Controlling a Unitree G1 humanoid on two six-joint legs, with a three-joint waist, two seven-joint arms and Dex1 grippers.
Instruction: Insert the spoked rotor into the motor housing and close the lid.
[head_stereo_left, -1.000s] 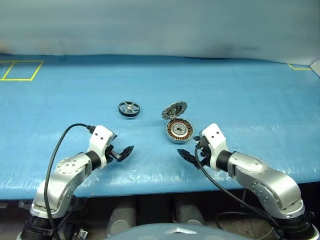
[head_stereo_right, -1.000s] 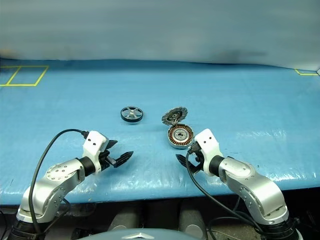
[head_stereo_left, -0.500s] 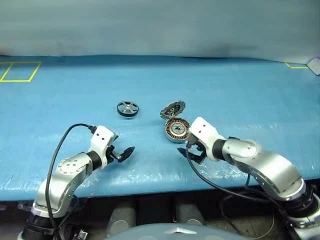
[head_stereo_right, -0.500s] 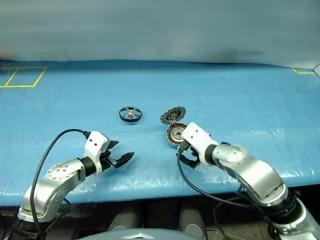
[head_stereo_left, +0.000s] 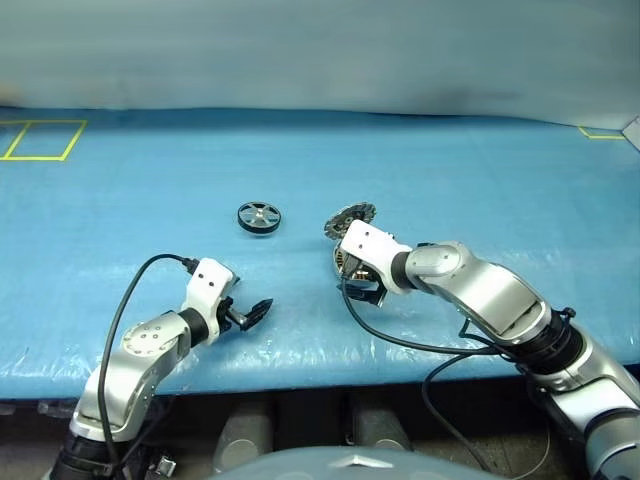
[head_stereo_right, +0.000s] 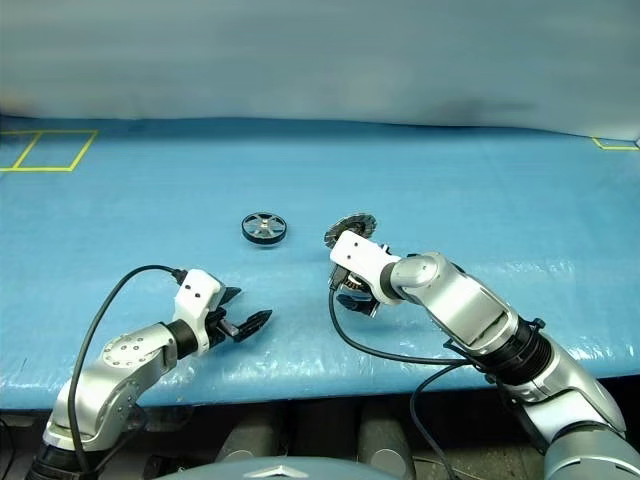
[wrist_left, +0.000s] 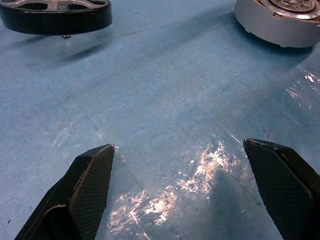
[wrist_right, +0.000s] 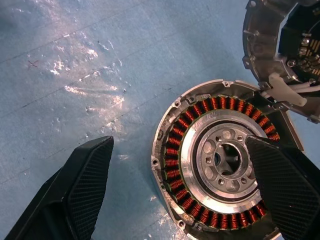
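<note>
Blue table cover, yellow tape squares, perhaps markers

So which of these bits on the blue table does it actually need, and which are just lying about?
Needed:
- spoked rotor
- motor housing
- lid, standing open behind the housing

Just there:
- blue table cover
- yellow floor-style markings

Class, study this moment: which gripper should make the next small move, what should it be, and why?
Probably the right gripper: settle at the motor housing and close on it. Its jaws are open and empty, and the rotor lies apart on the table. The motor housing is empty with the lid raised, and the open right gripper hovers over it.
</note>
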